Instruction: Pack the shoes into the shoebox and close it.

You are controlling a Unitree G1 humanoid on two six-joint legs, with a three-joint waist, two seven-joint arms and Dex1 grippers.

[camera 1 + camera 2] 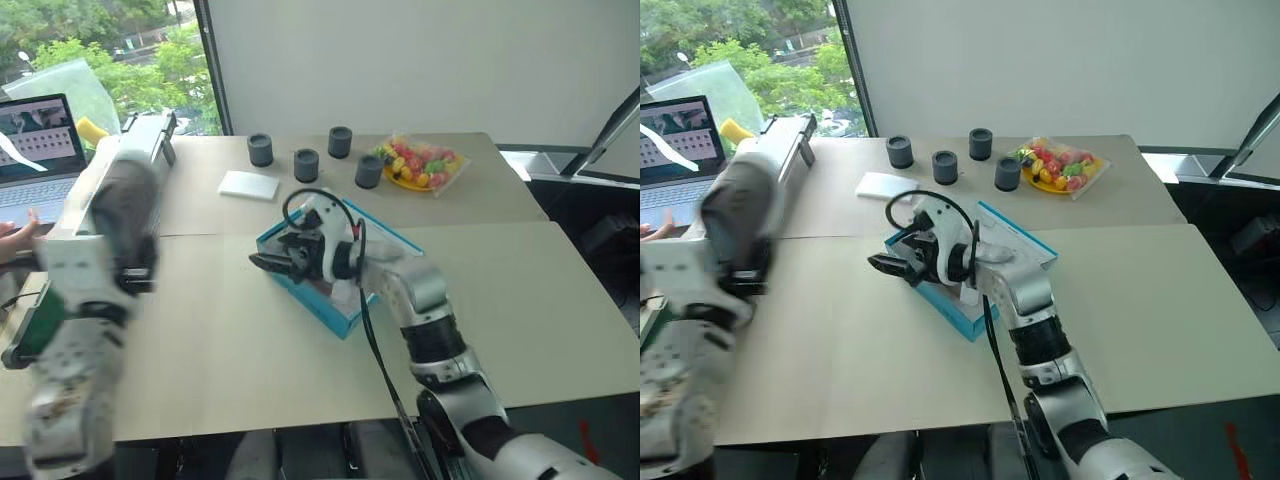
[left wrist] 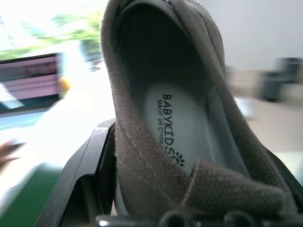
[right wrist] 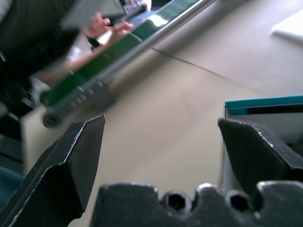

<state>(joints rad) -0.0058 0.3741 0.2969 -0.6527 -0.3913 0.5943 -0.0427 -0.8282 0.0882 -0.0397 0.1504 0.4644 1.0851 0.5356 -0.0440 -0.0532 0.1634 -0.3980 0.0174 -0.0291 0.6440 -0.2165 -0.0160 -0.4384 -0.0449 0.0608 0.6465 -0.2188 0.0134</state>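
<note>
Nearest, at about eight o'clock, the left gripper has its jaws closed on one grey-taupe shoe, held up above the worktop with its dark opening toward the wrist camera. The pale insole reads "BABYKIDS", with "MADE IN CHINA" beside it and a small paw mark.

Around the middle of the worktop sits the turquoise shoebox, its white inside showing. The right gripper hovers over the box's near-left corner, jaws spread wide with nothing between them. What lies in the box is hidden by the arm, so its contents cannot be told.

Beyond, toward eleven o'clock of the box, lies a flat white pad. Farther still, four dark round cups stand in a loose row near twelve o'clock. At one o'clock a yellow plate carries bright, mixed-coloured pieces under clear wrap.

At ten o'clock, off the worktop's edge, an open laptop shows a lit screen, and a person's hand rests by it.
</note>
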